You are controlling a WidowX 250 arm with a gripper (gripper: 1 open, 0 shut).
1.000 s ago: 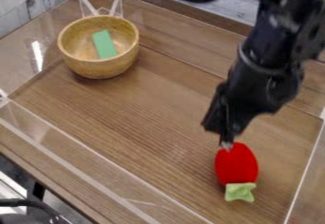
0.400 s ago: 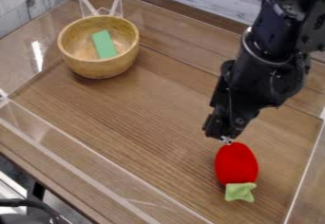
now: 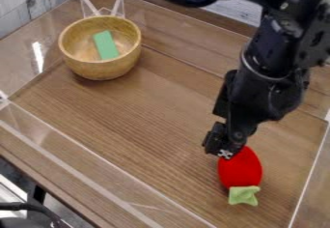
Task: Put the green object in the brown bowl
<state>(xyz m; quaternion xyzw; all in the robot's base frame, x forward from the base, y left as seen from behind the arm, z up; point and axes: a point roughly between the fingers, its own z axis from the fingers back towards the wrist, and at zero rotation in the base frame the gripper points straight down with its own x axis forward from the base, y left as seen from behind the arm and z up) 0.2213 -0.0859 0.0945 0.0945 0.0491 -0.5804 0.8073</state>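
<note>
The brown bowl (image 3: 99, 51), round and of light wood, stands at the back left of the table. A flat green object (image 3: 106, 45) lies inside it, tilted against the bowl's floor. My gripper (image 3: 225, 149) is far from the bowl, at the front right, pointing steeply down. Its dark fingers are spread open just above the top of a red strawberry toy (image 3: 238, 171). Nothing is held between them.
The red strawberry toy has a pale green leaf cap (image 3: 244, 196) at its near end. Clear plastic walls (image 3: 39, 135) fence the wooden table on the left and front. A clear stand (image 3: 100, 4) rises behind the bowl.
The fingers were together a second ago and have now spread apart above the strawberry toy. The hand itself has moved slightly down. The bowl and the green object have not moved.
</note>
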